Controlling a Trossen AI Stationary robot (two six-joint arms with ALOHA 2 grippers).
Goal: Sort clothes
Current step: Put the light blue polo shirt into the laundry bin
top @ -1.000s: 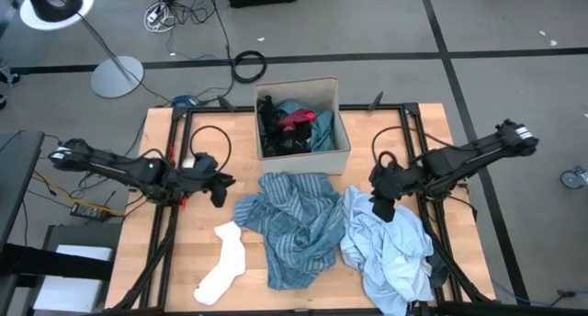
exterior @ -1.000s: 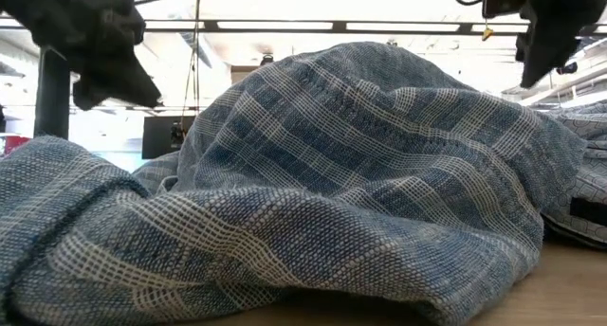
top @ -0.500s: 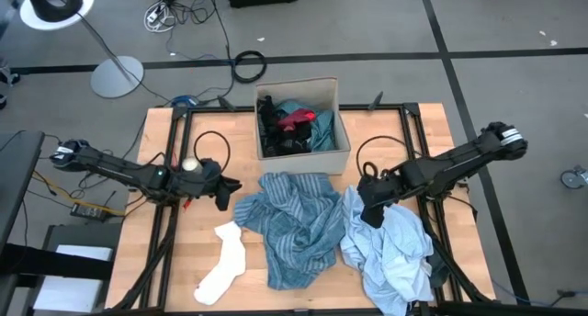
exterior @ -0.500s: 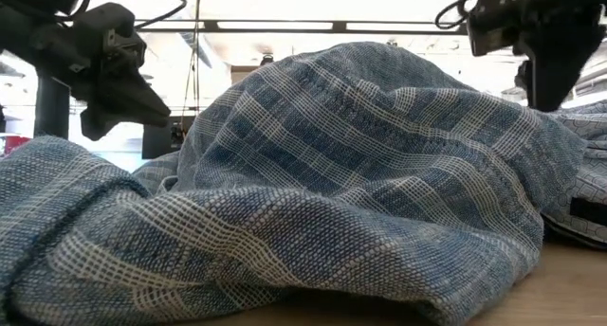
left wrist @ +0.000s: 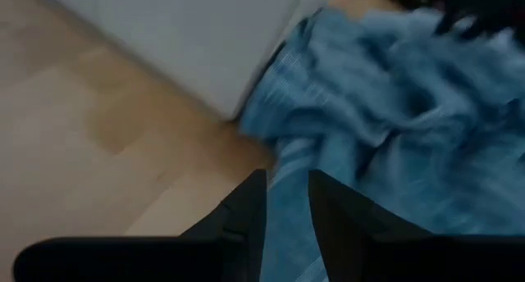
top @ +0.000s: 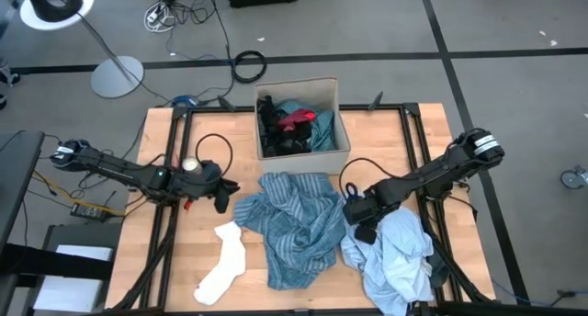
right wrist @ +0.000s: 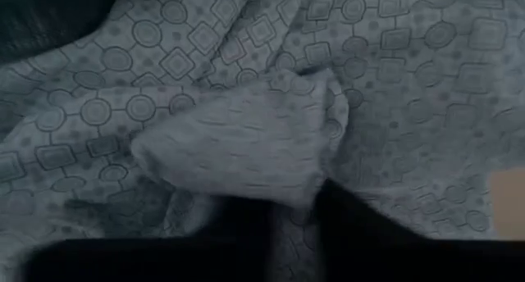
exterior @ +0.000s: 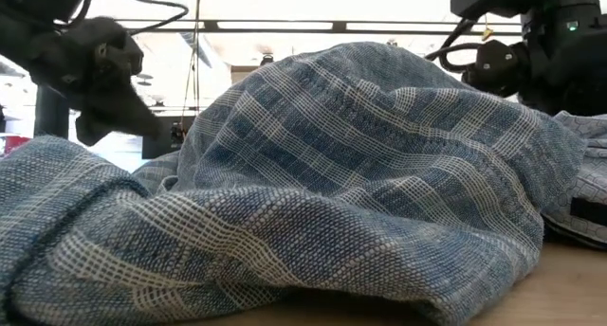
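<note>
A blue striped shirt (top: pixel 294 224) lies crumpled mid-table and fills the low view (exterior: pixel 360 174). A pale blue shirt (top: pixel 395 256), finely patterned with circles and squares, lies to its right. A white sock (top: pixel 225 261) lies near left. My left gripper (top: pixel 221 197) hovers at the striped shirt's left edge (left wrist: pixel 344 151), fingers a narrow gap apart. My right gripper (top: pixel 358 222) is down on the pale blue shirt's far left part, closing. A black piece (top: pixel 274 132), a red sock (top: pixel 296 119) and a teal top (top: pixel 317 128) lie in the box. My right gripper points almost straight down onto the pale blue shirt's far left part (right wrist: pixel 246 151). Cloth (right wrist: pixel 297 212) shows between its two fingers, and a raised fold lies just ahead of them. The shirt lies slack on the table. I cannot tell whether the cloth is pinched.
A tan cardboard box (top: pixel 342 155) stands at the table's far middle, just beyond the striped shirt. Black frame rails run along both sides of the table (top: pixel 165 233). Bare wood shows at the left of the table (top: pixel 197 229) and at the far right.
My right gripper has gone toward the table's left and down, from above the pale blue shirt onto its far left part. My left gripper has come down a little beside the striped shirt's left edge. The clothes lie as before.
</note>
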